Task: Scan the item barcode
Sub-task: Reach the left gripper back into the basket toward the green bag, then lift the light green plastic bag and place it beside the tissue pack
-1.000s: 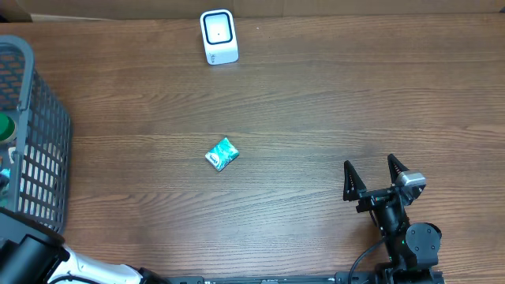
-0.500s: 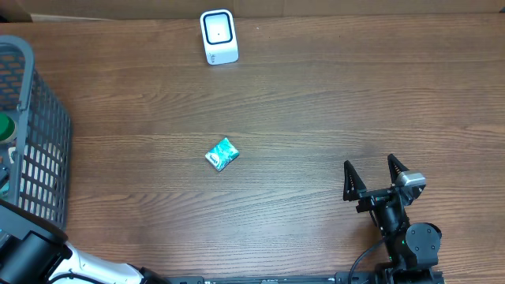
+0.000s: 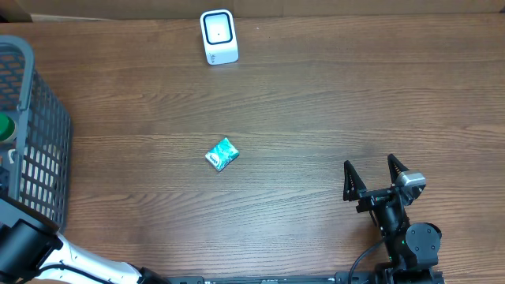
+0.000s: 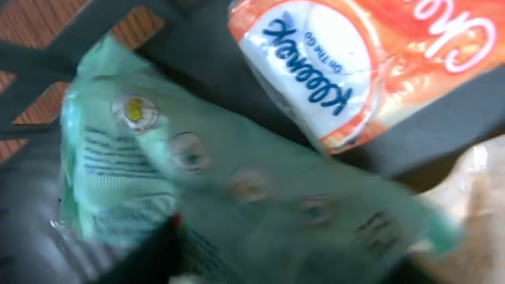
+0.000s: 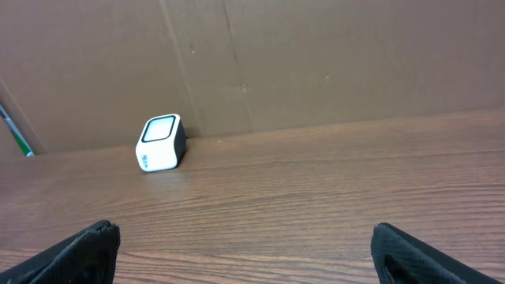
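In the left wrist view a pale green printed packet (image 4: 237, 173) lies inside the basket, beside an orange Kleenex pack (image 4: 347, 63). My left gripper (image 4: 292, 264) reaches down over the green packet. One dark finger (image 4: 154, 252) sits at the packet's left side and the packet fills the gap; blur hides whether the jaws press on it. From overhead only the left arm (image 3: 28, 248) shows, at the basket's near corner. A white scanner (image 3: 218, 36) stands at the table's far edge. My right gripper (image 3: 376, 177) rests open and empty at the near right.
The grey mesh basket (image 3: 35, 118) stands at the left edge, with a green-topped item (image 3: 6, 126) inside. A small teal packet (image 3: 222, 154) lies mid-table. In the right wrist view the scanner (image 5: 161, 143) sits against a brown cardboard wall (image 5: 316, 63).
The left arm has shifted slightly at the basket's near corner. The right arm, the teal packet and the scanner have not moved.
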Controlling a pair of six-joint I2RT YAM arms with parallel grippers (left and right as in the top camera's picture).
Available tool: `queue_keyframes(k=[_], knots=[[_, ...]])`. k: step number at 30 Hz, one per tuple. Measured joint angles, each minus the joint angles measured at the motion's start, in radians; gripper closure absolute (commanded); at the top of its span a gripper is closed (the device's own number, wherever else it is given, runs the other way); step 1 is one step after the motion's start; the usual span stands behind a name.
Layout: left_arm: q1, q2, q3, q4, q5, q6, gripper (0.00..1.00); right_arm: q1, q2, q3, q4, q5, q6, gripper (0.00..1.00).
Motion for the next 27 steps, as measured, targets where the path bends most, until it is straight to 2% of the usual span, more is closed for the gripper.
queue_keyframes(k=[1,8,13,19,23,27], knots=[[-0.003,0.0,0.006,-0.002,-0.002,0.001,0.96,0.0,0.0,0.0,0.0,0.0,0.0,0.0],[-0.004,0.003,0.034,-0.045,-0.011,0.007,0.96,0.0,0.0,0.0,0.0,0.0,0.0,0.0],[-0.004,0.032,0.124,-0.229,-0.011,-0.006,0.96,0.0,0.0,0.0,-0.001,0.0,0.0,0.0],[-0.004,0.074,0.362,-0.539,0.005,-0.056,0.96,0.0,0.0,0.0,0.0,0.0,0.0,0.0],[-0.007,0.064,0.567,-0.639,0.008,-0.09,0.96,0.0,0.0,0.0,-0.001,0.0,0.0,0.0],[-0.027,-0.01,0.72,-0.667,0.034,-0.115,0.96,0.0,0.0,0.0,0.0,0.0,0.0,0.0]])
